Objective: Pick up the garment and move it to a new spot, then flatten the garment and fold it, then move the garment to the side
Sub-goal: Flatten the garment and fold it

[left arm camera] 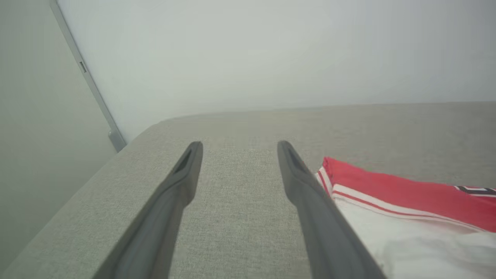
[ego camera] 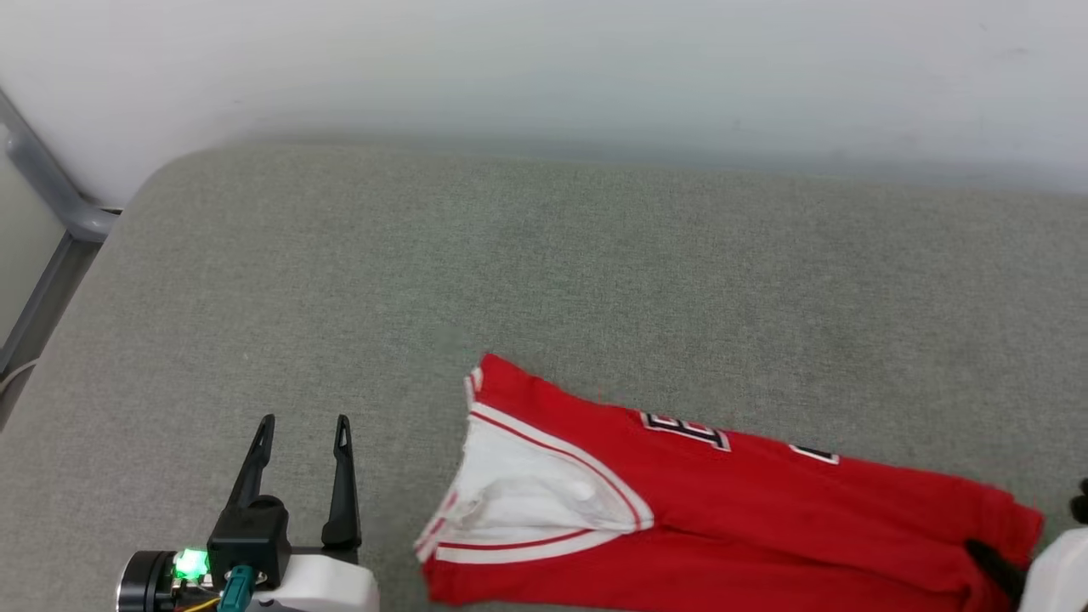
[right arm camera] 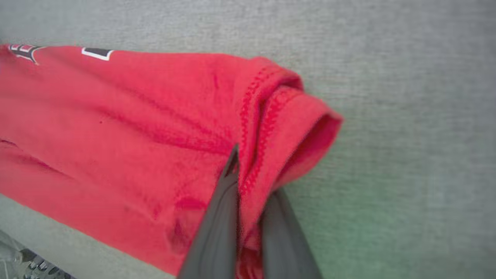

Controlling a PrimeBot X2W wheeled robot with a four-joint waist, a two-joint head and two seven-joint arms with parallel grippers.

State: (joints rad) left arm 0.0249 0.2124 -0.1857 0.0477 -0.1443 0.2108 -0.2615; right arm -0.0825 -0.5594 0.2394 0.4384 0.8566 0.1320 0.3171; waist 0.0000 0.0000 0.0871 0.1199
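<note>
A pale, bare wall runs across the back. Below it a wide grey fabric-covered tabletop with a rounded far-left corner takes up most of the head view. The garment, a red jersey shirt, lies folded lengthwise along the near right part of this tabletop. Its white neckline area with red-and-white striped trim points left, and part of a black, white-edged print shows on its far side.

The left claw hovers near the lower left, fingers spread wide and holding nothing. It is just beside the neck end but apart from it. The right claw is at the shirt's right end. Its two dark fingers are pressed together, pinching a bunched fold of the red hem.

The step in hand appears to be folding the garment's right end back over it. To do this well, the right claw's pinch should probably catch both layers of the hem. The lift should likely rise slowly and arc left over the shirt, so the cloth trails cleanly rather than slipping out. The left claw could hold the neck end to keep it in place.

A grey metal frame stands beyond the tabletop's left edge, well apart from the shirt. Nothing lies on the open grey area behind the garment, so nothing appears to block a move there.
</note>
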